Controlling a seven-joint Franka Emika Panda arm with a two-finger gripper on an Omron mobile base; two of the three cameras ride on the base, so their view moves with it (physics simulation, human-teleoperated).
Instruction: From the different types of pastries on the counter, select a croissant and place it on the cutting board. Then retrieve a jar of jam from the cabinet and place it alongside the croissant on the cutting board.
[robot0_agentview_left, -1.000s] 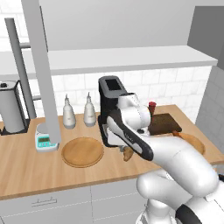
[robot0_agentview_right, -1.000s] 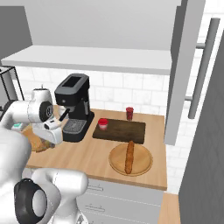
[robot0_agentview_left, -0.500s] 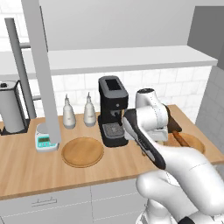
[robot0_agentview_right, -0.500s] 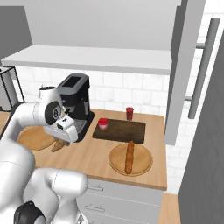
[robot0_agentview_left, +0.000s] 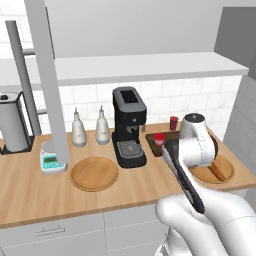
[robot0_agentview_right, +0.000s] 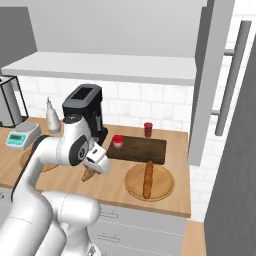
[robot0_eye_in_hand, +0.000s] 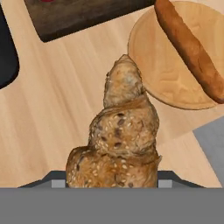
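My gripper (robot0_eye_in_hand: 112, 181) is shut on the croissant (robot0_eye_in_hand: 120, 140), a lumpy golden-brown pastry standing up between the fingers. In the right base view the gripper (robot0_agentview_right: 95, 162) hangs over the counter (robot0_agentview_right: 110, 187) with the croissant (robot0_agentview_right: 88, 174) below it, left of the cutting board (robot0_agentview_right: 137, 149). The dark board (robot0_eye_in_hand: 87, 15) lies ahead of the hand. A squat red jar of jam (robot0_agentview_right: 117, 141) stands at the board's left end, also the jar (robot0_agentview_left: 159, 139) in the left base view. The cabinet door (robot0_agentview_right: 206, 85) hangs open at right.
A long baguette (robot0_agentview_right: 148, 178) lies on a round wooden plate (robot0_agentview_right: 162, 192) in front of the board. A black coffee machine (robot0_agentview_right: 85, 112) stands behind the hand. A darker red cylinder (robot0_agentview_right: 148, 129) sits behind the board. Another round plate (robot0_agentview_left: 94, 173), a scale (robot0_agentview_left: 51, 161) and two bottles are left.
The arm has swung right from the left plate, past the coffee machine, carrying the croissant toward the cutting board. The grip has stayed the same.
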